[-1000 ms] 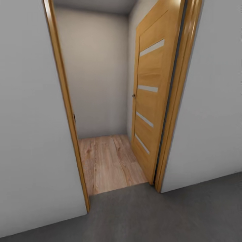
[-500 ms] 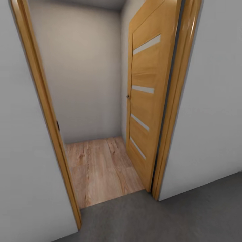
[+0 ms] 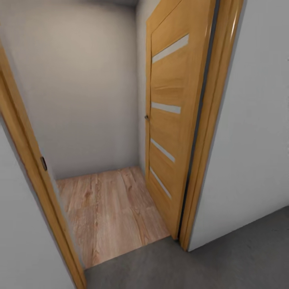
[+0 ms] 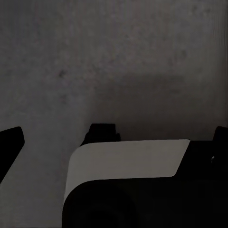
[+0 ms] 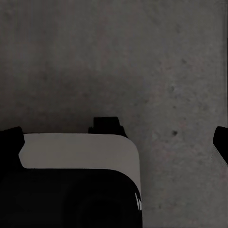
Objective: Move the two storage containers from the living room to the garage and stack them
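Ahead through the open orange wooden door (image 3: 176, 120) lies light wood-plank flooring (image 3: 108, 208), bordering the dark grey concrete floor (image 3: 224, 261). Both wrist views face that floor; whether either gripper's jaws are spread, I cannot tell.

The open door (image 3: 176, 112) is honey-orange wood grain with four pale, frosted slanting stripes; its frame (image 3: 208, 132) is the same glossy orange; the walls (image 3: 249, 132) are plain grey-white; the planks (image 3: 108, 208) beyond are light brown wood; the floor (image 3: 208, 265) is dark grey, matte, faintly mottled
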Motion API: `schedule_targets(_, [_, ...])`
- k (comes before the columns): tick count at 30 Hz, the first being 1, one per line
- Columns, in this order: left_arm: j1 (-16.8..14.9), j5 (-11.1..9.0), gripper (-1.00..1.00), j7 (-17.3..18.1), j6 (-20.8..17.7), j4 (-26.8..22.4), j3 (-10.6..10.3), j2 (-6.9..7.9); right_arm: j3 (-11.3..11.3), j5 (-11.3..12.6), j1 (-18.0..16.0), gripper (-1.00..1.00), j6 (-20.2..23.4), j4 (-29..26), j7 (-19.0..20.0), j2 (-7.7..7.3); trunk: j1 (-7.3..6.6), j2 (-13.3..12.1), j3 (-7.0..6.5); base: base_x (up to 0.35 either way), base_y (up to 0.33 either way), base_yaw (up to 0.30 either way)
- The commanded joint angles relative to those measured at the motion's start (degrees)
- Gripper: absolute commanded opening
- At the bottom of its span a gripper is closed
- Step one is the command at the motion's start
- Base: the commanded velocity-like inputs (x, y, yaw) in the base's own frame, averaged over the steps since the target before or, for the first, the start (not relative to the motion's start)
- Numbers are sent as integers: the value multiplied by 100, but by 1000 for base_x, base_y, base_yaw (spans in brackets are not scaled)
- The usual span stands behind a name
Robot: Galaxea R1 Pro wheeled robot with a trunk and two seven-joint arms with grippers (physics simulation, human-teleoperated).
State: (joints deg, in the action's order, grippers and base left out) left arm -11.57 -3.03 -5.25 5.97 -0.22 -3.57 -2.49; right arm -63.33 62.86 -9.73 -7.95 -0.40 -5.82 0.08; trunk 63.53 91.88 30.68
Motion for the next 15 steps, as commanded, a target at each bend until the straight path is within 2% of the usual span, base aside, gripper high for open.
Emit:
schedule_targets(1, [-3, -31, 100, -20, 21, 4, -38, -4, -48, 42, -2, 100, -7, -4, -25, 1, 3, 2, 6, 321, 0, -201])
schedule_targets(5, [-3, -31, 100, -20, 22, 4, -38, 1, -48, 38, -2, 100, -5, -4, -25, 1, 3, 2, 6, 321, 0, -138])
schedule_targets(15, [-3, -31, 100, -20, 24, 4, -38, 3, -48, 34, -2, 100, -5, -4, -25, 1, 3, 2, 6, 318, 0, -11])
